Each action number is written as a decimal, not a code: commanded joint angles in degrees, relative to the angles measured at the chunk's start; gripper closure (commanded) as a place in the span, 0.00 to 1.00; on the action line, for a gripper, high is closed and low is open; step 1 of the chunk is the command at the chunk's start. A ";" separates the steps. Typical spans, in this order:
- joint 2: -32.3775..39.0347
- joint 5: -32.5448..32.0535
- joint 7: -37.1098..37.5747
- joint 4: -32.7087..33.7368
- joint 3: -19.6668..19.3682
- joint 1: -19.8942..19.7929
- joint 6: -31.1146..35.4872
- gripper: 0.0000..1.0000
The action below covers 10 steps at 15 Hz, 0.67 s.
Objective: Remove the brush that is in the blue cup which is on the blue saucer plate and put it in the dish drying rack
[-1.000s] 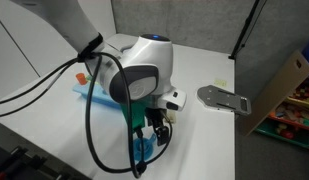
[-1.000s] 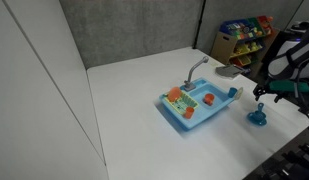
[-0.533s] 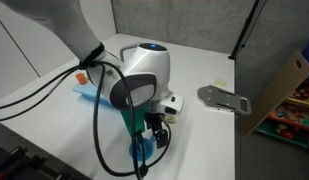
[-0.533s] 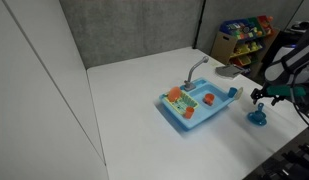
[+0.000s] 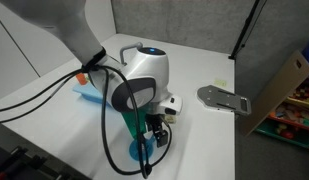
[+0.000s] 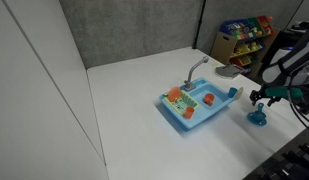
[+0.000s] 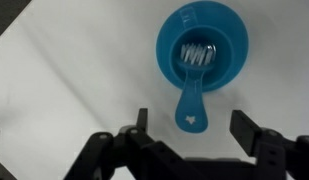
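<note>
In the wrist view the blue cup (image 7: 202, 40) stands on the blue saucer plate (image 7: 170, 28), seen from above. The brush (image 7: 196, 56) lies in the cup with pale bristles. Its blue handle with a star cut-out sticks out over the rim toward my gripper (image 7: 193, 128). My gripper is open and empty, one finger to each side of the handle's end and above it. In an exterior view my gripper (image 6: 261, 97) hangs just over the cup (image 6: 257, 118), right of the dish drying rack (image 6: 216, 97). In an exterior view my arm's cables hide part of the cup (image 5: 139, 152).
The light-blue toy sink (image 6: 186, 117) has a grey faucet (image 6: 197, 67) and an orange-red cup (image 6: 175, 95) on it. A grey flat part (image 5: 224, 97) lies on the table. A toy shelf (image 6: 244, 38) stands behind. The table's front edge is close to the cup.
My gripper has come down toward the cup. The cup, saucer and brush have not moved.
</note>
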 commanded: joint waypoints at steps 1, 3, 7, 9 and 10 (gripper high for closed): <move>1.03 1.35 -2.47 1.64 0.51 -0.63 0.72 0.18; 1.26 1.30 -2.69 1.95 0.56 -0.64 0.71 0.30; 1.62 1.13 -3.11 2.24 0.53 -0.52 0.78 0.42; 1.46 1.05 -3.19 1.88 0.46 -0.41 0.94 0.40; 1.18 1.03 -3.40 1.50 0.49 -0.44 1.01 0.39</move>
